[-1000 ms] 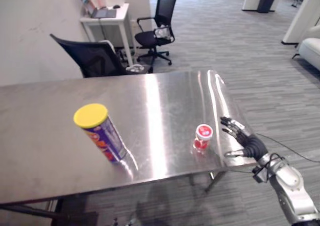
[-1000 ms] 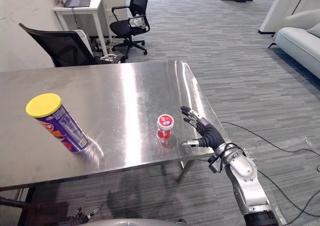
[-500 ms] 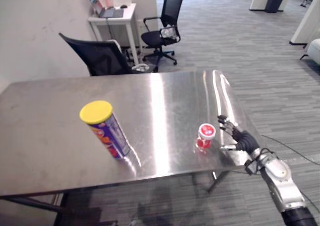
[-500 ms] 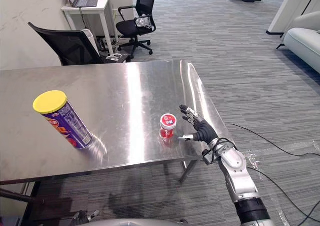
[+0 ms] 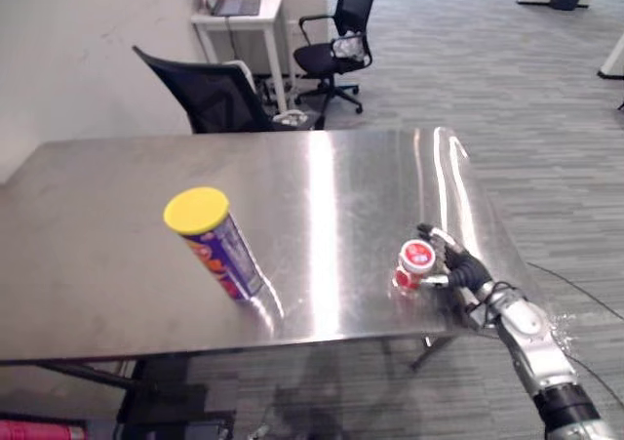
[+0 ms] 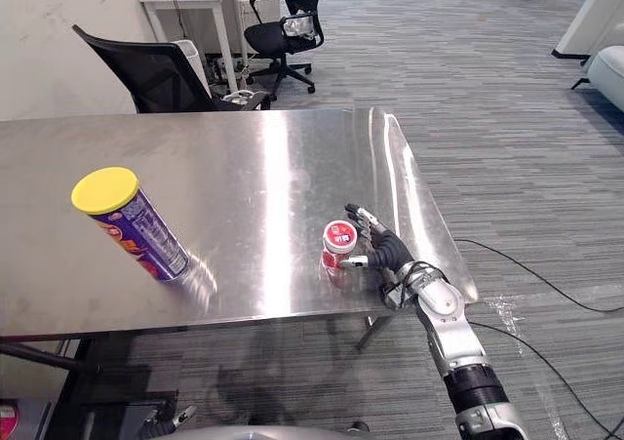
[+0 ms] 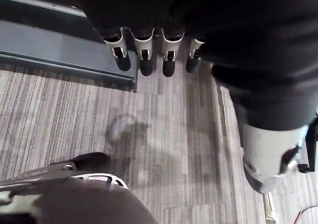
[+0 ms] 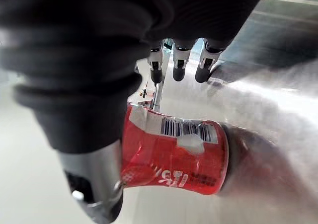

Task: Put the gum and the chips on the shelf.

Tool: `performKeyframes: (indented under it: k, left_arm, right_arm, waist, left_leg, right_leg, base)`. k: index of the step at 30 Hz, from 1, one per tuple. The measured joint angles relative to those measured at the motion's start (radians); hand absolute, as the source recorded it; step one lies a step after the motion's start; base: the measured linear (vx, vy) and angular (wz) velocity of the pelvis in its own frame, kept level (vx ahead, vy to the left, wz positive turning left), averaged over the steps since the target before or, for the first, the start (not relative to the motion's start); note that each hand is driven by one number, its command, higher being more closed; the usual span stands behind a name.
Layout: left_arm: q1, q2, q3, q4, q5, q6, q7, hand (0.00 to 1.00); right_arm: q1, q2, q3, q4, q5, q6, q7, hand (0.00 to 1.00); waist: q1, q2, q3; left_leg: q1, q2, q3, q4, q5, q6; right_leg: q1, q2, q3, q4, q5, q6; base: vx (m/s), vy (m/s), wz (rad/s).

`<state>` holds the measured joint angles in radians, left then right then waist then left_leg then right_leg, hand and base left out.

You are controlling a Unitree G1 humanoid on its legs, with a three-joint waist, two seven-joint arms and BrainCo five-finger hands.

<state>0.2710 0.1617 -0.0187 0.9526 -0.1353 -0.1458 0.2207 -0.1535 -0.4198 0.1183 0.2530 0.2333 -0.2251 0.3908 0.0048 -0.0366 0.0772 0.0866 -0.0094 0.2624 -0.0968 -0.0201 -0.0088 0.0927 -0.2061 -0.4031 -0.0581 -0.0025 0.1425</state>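
Beside the gum [image 6: 338,243], the right hand [image 6: 388,253] has drawn close.

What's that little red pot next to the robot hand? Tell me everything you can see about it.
The gum tub is a small, squat red container, plastic by its look, with a round red-and-white lid and a white barcode label on its side. It stands upright, lid on, on the steel table near its front right edge. The right robot hand is open close beside it, thumb along its side; whether they touch cannot be told.
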Motion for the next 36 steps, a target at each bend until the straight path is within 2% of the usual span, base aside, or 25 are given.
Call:
performKeyframes:
  k: [10,11,17,24,30,36]
  left_arm:
    - [-0.001,0.000,-0.004,-0.010,0.000,0.004,-0.002,0.00]
    - [-0.001,0.000,-0.004,-0.010,0.000,0.004,-0.003,0.00]
    - [-0.001,0.000,-0.008,-0.017,0.000,0.005,-0.009,0.00]
    - [-0.001,0.000,-0.014,-0.017,0.001,0.006,-0.009,0.00]
    - [-0.001,0.000,-0.014,-0.017,0.001,0.006,-0.008,0.00]
    - [-0.001,0.000,-0.013,-0.018,0.001,0.006,-0.008,0.00]
  right_arm:
    - [-0.070,0.011,0.043,0.042,-0.029,-0.010,-0.012,0.00]
    - [-0.079,0.018,0.049,0.046,-0.030,-0.010,-0.012,1.00]
    - [-0.110,0.047,0.068,0.084,-0.037,-0.014,-0.024,1.00]
    - [-0.137,0.085,0.089,0.114,-0.038,-0.025,-0.023,1.00]
    - [-0.137,0.085,0.094,0.112,-0.038,-0.025,-0.026,1.00]
    - [-0.117,0.084,0.085,0.021,-0.036,-0.023,-0.041,1.00]
  waist:
    - [0.014,0.005,0.019]
    - [0.015,0.005,0.023]
    - [0.026,0.005,0.026]
    - [0.026,0.007,0.028]
    - [0.026,0.007,0.028]
    - [0.024,0.008,0.029]
  left_leg:
    - [0.001,0.000,-0.008,-0.005,0.005,-0.001]
    - [0.001,0.000,-0.012,-0.005,0.006,-0.002]
    - [0.001,0.000,-0.024,-0.006,0.007,-0.001]
    - [0.001,0.000,-0.024,-0.005,0.007,-0.001]
    - [0.001,0.001,-0.024,-0.006,0.007,-0.002]
    - [0.001,0.003,-0.021,-0.005,0.006,-0.002]
  right_leg:
    - [0.006,0.000,-0.008,0.000,0.000,0.000]
    - [0.007,0.001,-0.012,0.000,0.000,0.000]
    - [0.018,0.001,-0.026,-0.007,0.000,0.000]
    - [0.021,0.001,-0.028,-0.011,0.000,0.000]
    - [0.021,0.002,-0.027,-0.010,0.000,0.000]
    - [0.020,0.002,-0.024,-0.011,0.000,0.000]
  base:
    - [-0.01,-0.007,0.01]
    - [-0.04,-0.030,0.11]
    - [-0.01,-0.013,0.06]
    - [0.00,0.000,0.00]
    - [0.00,0.000,0.00]
    - [0.00,0.000,0.00]
